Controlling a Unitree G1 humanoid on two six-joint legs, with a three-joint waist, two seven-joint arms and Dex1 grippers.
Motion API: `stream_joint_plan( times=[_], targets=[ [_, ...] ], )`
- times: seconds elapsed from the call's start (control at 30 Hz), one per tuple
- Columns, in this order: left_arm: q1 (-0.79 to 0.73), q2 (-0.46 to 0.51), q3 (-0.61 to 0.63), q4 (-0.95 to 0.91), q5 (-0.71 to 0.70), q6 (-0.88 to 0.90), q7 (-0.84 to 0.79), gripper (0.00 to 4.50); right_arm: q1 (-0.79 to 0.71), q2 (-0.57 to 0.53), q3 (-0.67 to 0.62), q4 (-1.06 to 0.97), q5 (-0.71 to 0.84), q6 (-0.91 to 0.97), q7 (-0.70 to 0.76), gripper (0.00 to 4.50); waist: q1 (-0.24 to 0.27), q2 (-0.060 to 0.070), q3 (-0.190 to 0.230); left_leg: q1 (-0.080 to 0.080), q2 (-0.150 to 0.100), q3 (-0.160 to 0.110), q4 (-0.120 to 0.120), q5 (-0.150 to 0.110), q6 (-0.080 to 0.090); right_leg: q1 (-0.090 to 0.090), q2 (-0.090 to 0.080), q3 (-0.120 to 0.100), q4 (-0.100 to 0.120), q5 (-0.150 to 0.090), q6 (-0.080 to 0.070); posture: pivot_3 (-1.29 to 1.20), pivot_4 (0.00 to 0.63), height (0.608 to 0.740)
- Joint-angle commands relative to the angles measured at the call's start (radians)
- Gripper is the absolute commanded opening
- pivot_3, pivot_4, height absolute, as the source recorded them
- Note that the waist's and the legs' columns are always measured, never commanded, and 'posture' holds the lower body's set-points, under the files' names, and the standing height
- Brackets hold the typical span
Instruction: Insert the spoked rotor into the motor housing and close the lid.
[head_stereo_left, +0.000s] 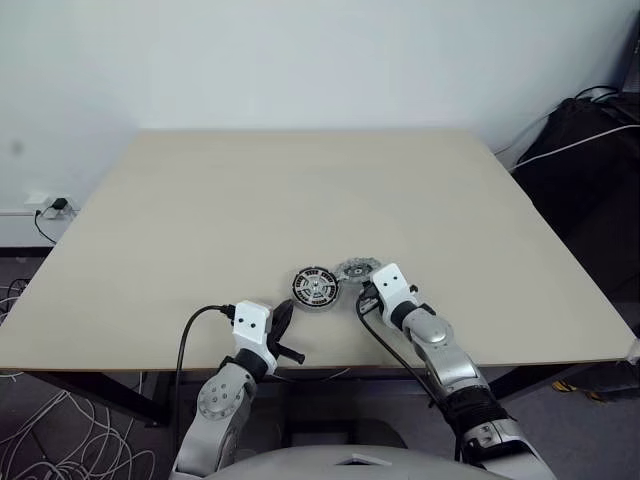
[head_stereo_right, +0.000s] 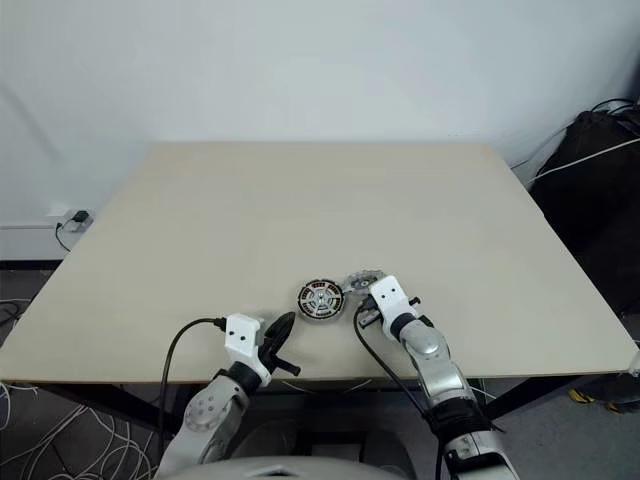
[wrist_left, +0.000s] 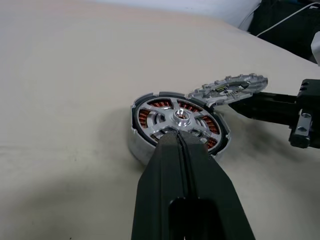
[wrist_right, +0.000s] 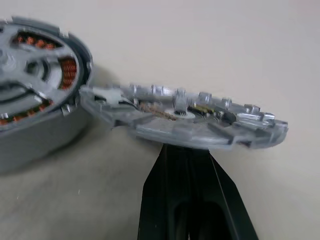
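The motor housing (wrist_left: 150, 145) sits on the table near its front edge. The spoked rotor (wrist_left: 178, 119) lies inside it, silver spokes and hub over copper-orange windings. The grey lid (wrist_right: 185, 117) is tilted, one edge leaning on the housing's rim (wrist_right: 75, 65) and its underside resting on top of my right gripper (wrist_right: 185, 150), whose fingers are shut beneath it. My left gripper (wrist_left: 179, 136) is shut with nothing in it, its tip just short of the housing's near side. From the head, the housing (head_stereo_left: 315, 288), lid (head_stereo_left: 357, 269) and both grippers, left (head_stereo_left: 284, 318) and right (head_stereo_left: 364, 294), sit close together.
The beige table (head_stereo_left: 300, 190) stretches bare beyond the parts. Its front edge (head_stereo_left: 120, 365) runs just behind my grippers. A black bag with cables (head_stereo_left: 590, 140) stands off the right side, and a wall socket (head_stereo_left: 50, 205) is off the left.
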Motion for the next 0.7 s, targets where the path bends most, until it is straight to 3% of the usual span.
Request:
stream_joint_plan(
  times=[0.03, 0.4, 0.7],
  targets=[
    [-0.005, 0.000, -0.010, -0.072, -0.002, 0.007, 0.003, 0.00, -0.039, 0.006, 0.005, 0.018, -0.005, -0.016, 0.005, 0.03, 0.000, 0.000, 0.000, 0.000, 0.000, 0.000, 0.000, 0.000, 0.000, 0.000, 0.000, 0.000, 0.000, 0.000, 0.000, 0.00, 0.000, 0.740],
    [0.001, 0.000, -0.025, -0.139, 0.005, 0.066, 0.023, 0.00, -0.107, 0.036, -0.004, 0.090, 0.010, 0.100, 0.022, 0.03, -0.005, 0.001, -0.001, 0.003, 0.000, 0.000, 0.000, 0.000, 0.000, 0.002, 0.000, 0.001, 0.002, 0.000, 0.000, 0.00, 0.000, 0.740],
    [-0.005, 0.002, -0.022, -0.143, 0.001, 0.074, 0.026, 0.00, -0.148, 0.053, 0.004, 0.208, -0.049, -0.132, -0.102, 0.03, -0.019, 0.002, 0.000, 0.003, -0.001, 0.000, 0.000, 0.000, 0.000, 0.002, 0.001, 0.000, 0.002, 0.000, 0.000, 0.00, 0.000, 0.740]
  ],
)
